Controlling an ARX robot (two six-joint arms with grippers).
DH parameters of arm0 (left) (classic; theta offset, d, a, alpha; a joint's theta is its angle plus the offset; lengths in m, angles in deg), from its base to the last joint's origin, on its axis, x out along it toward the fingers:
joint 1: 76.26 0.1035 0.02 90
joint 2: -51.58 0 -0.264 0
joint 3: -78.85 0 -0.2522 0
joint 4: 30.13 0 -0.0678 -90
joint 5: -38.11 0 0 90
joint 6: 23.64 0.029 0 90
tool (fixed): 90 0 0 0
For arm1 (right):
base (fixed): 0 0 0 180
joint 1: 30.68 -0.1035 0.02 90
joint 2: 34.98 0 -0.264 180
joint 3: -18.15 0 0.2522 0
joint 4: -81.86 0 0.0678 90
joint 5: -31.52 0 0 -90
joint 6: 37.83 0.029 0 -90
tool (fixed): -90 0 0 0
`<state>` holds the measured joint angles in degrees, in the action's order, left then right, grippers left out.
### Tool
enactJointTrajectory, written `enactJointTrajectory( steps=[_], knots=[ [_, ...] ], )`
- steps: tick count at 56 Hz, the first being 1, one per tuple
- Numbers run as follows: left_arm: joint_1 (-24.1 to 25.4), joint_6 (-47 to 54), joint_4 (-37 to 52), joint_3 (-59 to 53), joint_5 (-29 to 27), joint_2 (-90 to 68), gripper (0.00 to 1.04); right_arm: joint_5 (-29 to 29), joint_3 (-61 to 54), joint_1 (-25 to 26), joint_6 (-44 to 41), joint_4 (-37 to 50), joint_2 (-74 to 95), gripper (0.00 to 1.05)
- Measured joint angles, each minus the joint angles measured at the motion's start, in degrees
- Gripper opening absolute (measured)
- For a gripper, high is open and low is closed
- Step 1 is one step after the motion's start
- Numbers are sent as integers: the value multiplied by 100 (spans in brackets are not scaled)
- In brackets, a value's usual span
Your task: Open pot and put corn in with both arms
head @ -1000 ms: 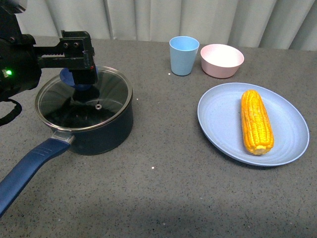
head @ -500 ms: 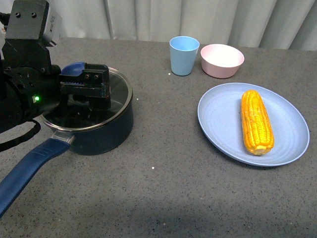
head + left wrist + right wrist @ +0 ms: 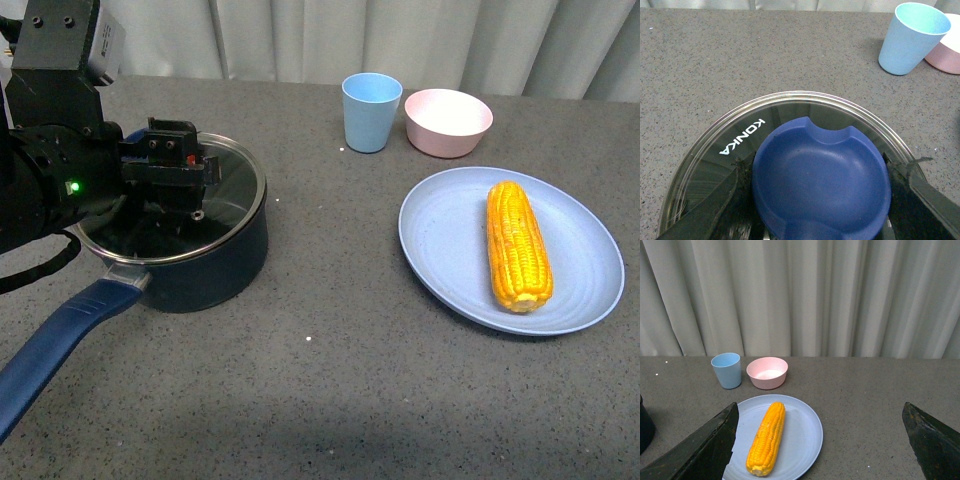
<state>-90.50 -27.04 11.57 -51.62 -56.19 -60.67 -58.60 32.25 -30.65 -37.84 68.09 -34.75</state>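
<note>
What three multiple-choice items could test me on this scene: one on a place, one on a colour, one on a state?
1. Where does the corn lie?
A. on the plate
B. in the pot
C. in the bowl

2. What colour is the cup?
A. pink
B. yellow
C. light blue

3. How is the right gripper?
A. shut on the corn
B. open, holding nothing
C. shut on the cup

Key:
1 A: the cob rests lengthwise on the blue plate.
2 C: its whole wall is light blue.
3 B: in the right wrist view its jaws stand wide apart with nothing between them.
</note>
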Motion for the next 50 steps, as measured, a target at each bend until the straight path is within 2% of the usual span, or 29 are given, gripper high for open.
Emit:
enactJointTrajectory(
  steps=[10, 17, 32, 38, 50],
  knots=[
    [313, -267, -348, 33, 9, 568, 64, 0, 0, 0, 0, 0, 0, 96],
    [1102, -380, -577, 566, -103, 601, 64, 0, 0, 0, 0, 0, 0, 96],
    [2450, -437, -1178, 1228, -476, -203, 64, 0, 0, 0, 0, 0, 0, 96],
    [2695, -468, -1359, 1231, -675, -446, 64, -2, 0, 0, 0, 0, 0, 96],
    [2647, -551, -1416, 1134, -774, -804, 64, 0, 0, 0, 0, 0, 2, 96]
  ],
)
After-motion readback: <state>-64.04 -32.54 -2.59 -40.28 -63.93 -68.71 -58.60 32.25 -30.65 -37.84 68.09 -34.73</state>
